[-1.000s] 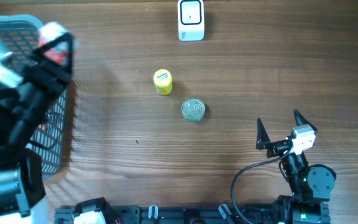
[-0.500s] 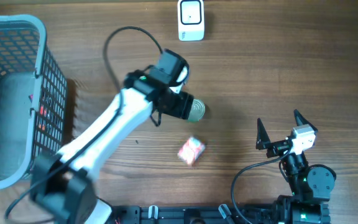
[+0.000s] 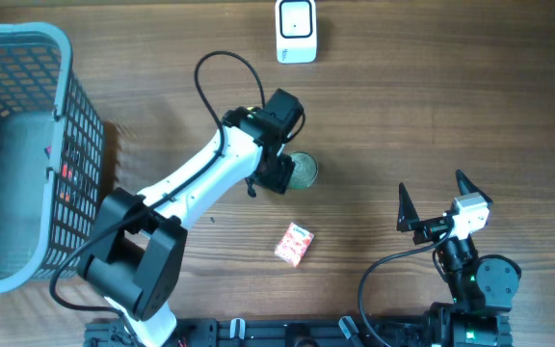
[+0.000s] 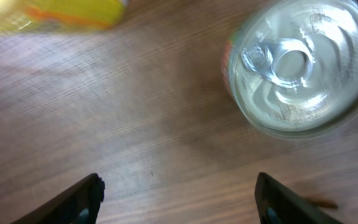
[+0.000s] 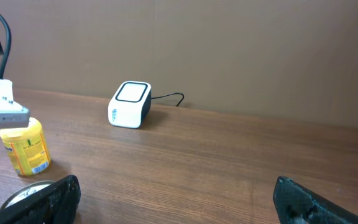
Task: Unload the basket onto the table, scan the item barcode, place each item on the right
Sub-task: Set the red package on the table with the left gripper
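now left pincer (image 4: 178, 198) spread wide beside can (image 4: 300, 65)

Left arm (image 3: 200, 178): white links, black joints, thin black cable (image 3: 210, 66) looping off it. Right arm (image 3: 491, 280): black body, white wrist block (image 3: 468, 210), small green light (image 3: 471, 280).

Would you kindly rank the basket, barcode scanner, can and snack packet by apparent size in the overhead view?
1. basket
2. barcode scanner
3. snack packet and can: too alike to rank; the arm hides part of the can.

Left gripper (image 4: 179, 190), right gripper (image 5: 176, 186) — both agape
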